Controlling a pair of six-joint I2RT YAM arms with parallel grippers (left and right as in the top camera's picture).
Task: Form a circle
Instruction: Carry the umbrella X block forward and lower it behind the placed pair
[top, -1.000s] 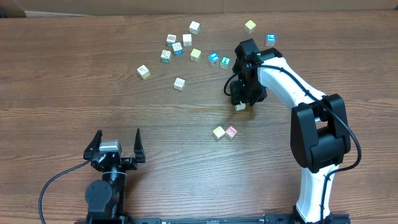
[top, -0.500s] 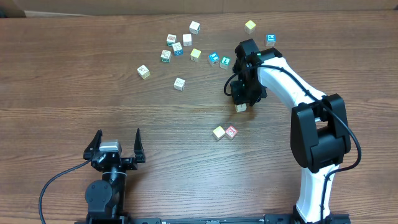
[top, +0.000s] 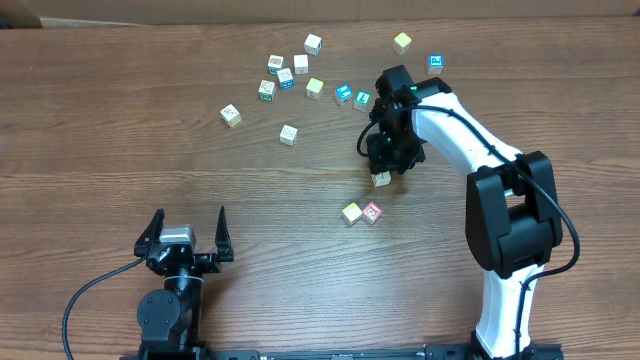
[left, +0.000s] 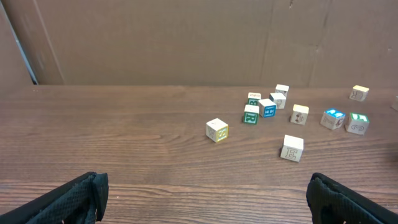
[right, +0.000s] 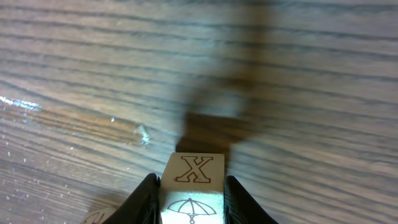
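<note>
My right gripper (top: 383, 170) is shut on a cream cube (top: 381, 179) printed with a red X and an umbrella. In the right wrist view that cube (right: 193, 185) sits squarely between the black fingers (right: 147, 198), and its shadow falls on the wood just ahead. Two pale cubes lie touching a little nearer the front: a cream one (top: 351, 213) and a pink-red marked one (top: 372, 212). The held cube is above and slightly right of this pair, apart from it. My left gripper (top: 186, 235) rests open at the front left with nothing in it, its fingertips (left: 81, 198) wide apart.
Several loose cubes are scattered across the back of the table: white ones (top: 313, 43), a yellow one (top: 402, 42), blue and teal ones (top: 343, 94) (top: 435, 63), and two lone pale cubes (top: 231, 115) (top: 289, 134). The left wrist view shows the same scatter (left: 268, 107).
The right jaws have closed on the X cube, and gripper and cube have shifted slightly toward the front and left. The left arm has not moved.
</note>
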